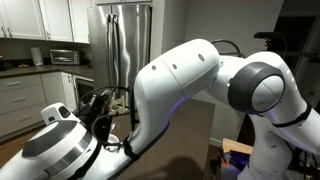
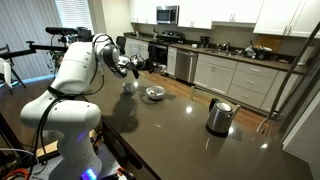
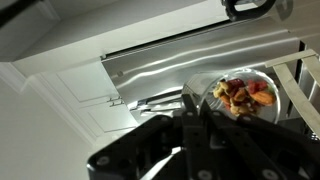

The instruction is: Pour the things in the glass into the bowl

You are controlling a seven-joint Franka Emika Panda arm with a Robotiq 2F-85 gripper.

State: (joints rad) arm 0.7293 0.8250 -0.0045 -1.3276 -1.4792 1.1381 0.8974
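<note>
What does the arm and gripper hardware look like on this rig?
The arm has glossy white, rounded shells, a dark grey joint ring and a bluish glow on its underside. The gripper is black and blocky. No markings are legible.

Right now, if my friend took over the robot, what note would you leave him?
Hand: shut, apparently pinching the glass by its rim.
Bits: inside the glass, none seen spilling.
Bowl: on the counter, near the hand in an exterior view.
Done: glass grabbed.
Left: bring the glass over the bowl and tip the bits in.
</note>
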